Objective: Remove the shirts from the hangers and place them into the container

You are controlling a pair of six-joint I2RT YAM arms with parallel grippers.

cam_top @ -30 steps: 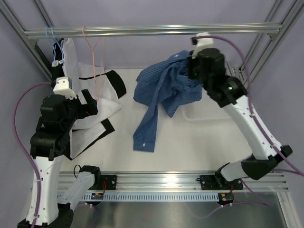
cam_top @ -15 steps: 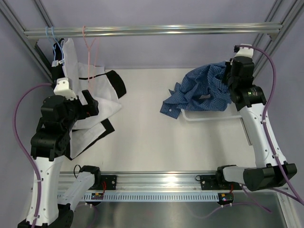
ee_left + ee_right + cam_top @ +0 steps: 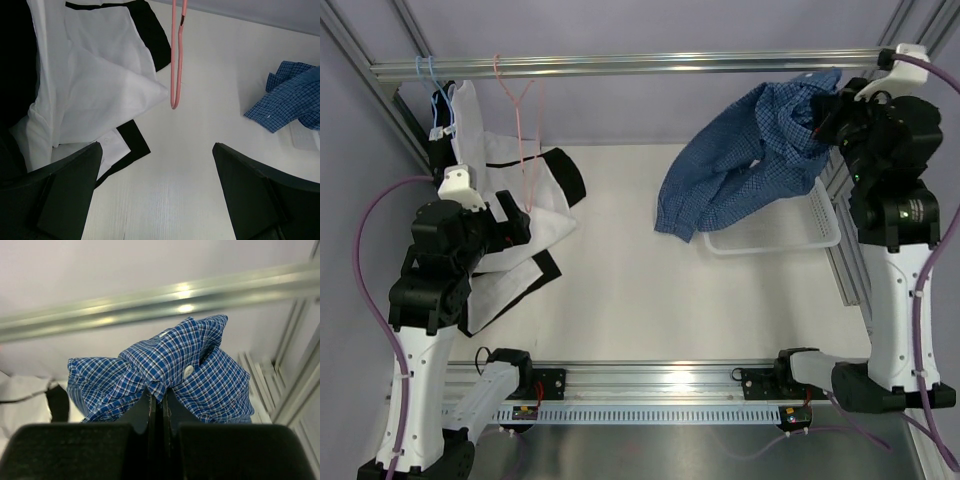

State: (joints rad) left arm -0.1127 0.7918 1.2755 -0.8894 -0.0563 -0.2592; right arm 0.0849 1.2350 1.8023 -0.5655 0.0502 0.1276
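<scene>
- Top external view: the right gripper point(image 3: 827, 112) is clamped shut on a bunched fold of the blue shirt point(image 3: 740, 170), held high above the container point(image 3: 790, 235); the right arm stands upright at the container's right side, its wrist bent up near the top rail point(image 3: 620, 65).
- Risk, as I judge it: the shirt's long tail hangs over and past the container's left rim; if released from here, the cloth may drape outside the container or slide off its edge.
- The pinch looks thin; a slip could drop the shirt early.
- Far left of the container, the left gripper point(image 3: 155, 150) hangs with its jaws spread wide, holding nothing; it faces the bare pink hanger point(image 3: 176, 60), beside the white shirt point(image 3: 100, 85).
</scene>
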